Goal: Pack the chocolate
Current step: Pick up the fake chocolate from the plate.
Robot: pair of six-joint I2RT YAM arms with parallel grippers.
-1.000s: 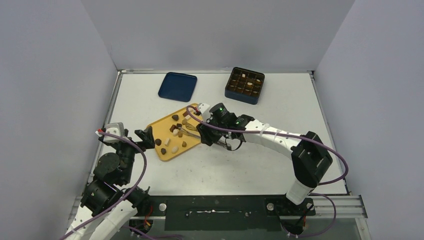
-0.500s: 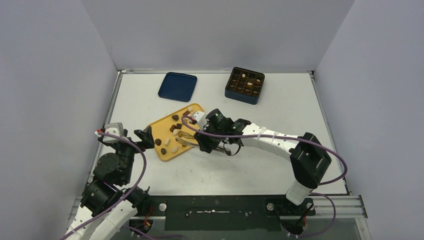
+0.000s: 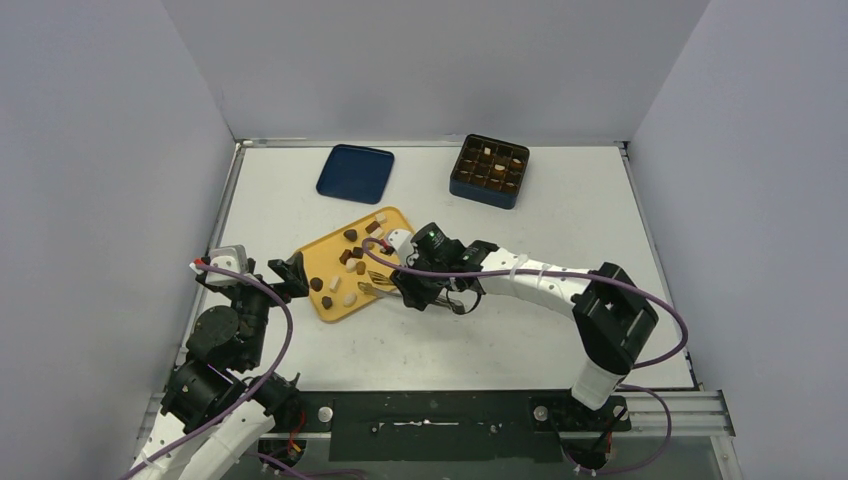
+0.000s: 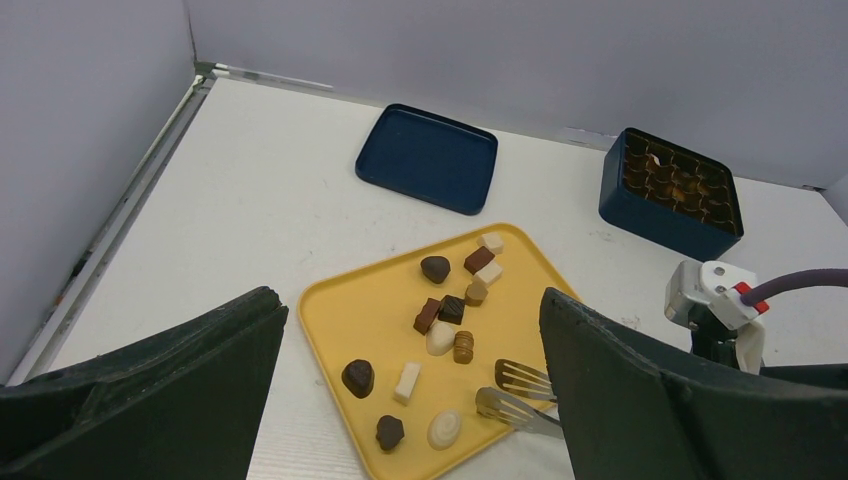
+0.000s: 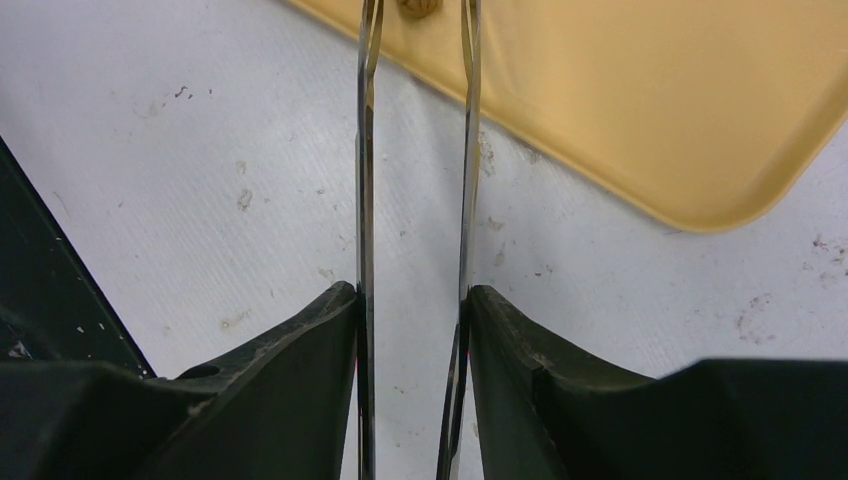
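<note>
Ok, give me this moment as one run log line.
right fingers: gripping tongs | tips: over yellow tray, aimed at caramel chocolate | left fingers: open | box: partly filled

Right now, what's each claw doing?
Left claw: open, empty.
Right claw: closed on metal tongs.

Your tray (image 3: 318, 258) left of frame centre, chocolate (image 3: 351, 235) scattered on it, lid (image 3: 355, 172) above it, box (image 3: 483, 194) upper centre-right holding more pieces, tongs (image 3: 375, 287) over the tray's lower-right edge.
</note>
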